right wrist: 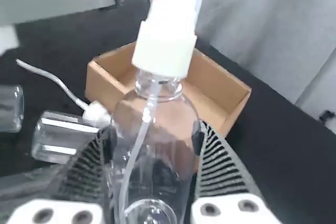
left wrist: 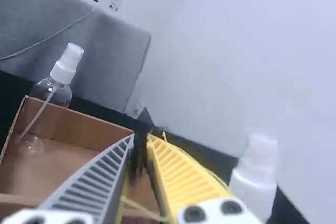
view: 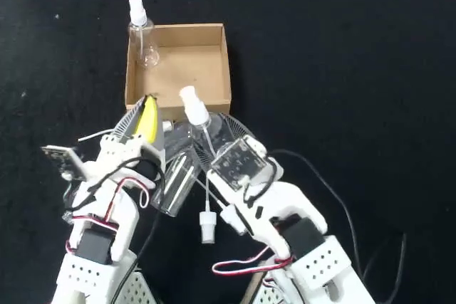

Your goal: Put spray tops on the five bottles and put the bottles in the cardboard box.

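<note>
Now, our left claw (left wrist: 140, 140) sits clenched on nothing at the box's (view: 192, 69) front wall; one capped bottle (view: 142, 37) stands in its far left corner. Our right claw (right wrist: 155, 132) grips a second bottle (view: 203, 129), top on, just before the box. We should keep it upright, clear the wall, then lower it beside the first.

Brown cardboard box (view: 189, 69), black table (view: 342, 69), clear bottle (right wrist: 157, 135) with white spray top (right wrist: 165, 51), yellow-and-grey ribbed left hand (left wrist: 140, 142)
</note>
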### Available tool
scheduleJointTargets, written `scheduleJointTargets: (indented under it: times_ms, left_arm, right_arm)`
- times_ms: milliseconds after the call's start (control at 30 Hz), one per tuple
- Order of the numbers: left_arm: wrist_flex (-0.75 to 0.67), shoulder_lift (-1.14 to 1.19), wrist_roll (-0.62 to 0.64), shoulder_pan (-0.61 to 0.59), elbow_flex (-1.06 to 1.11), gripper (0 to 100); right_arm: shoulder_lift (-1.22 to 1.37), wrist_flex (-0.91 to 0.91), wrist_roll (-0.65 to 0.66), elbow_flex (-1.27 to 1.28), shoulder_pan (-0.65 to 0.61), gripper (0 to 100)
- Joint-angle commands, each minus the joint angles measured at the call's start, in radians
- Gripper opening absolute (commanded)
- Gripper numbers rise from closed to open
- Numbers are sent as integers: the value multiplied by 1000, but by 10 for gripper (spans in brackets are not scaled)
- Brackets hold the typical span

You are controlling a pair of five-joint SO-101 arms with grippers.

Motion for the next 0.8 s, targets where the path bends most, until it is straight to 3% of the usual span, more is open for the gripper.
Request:
scheduleJointTargets:
  times_ms: [0, 500, 633, 767]
  left_arm:
    - [-66, -14, 91, -38, 25, 29]
    - [-138, -14, 350, -104, 15, 29]
    - [-133, -14, 344, -51, 15, 29]
    - [-74, -14, 235, 45, 5, 29]
  right_arm:
    - [-70, -18, 0, 7, -41, 28]
    - [-77, 31, 26, 16, -124, 28]
    - [-76, 31, 25, 16, -129, 28]
    - [-76, 37, 35, 19, -129, 28]
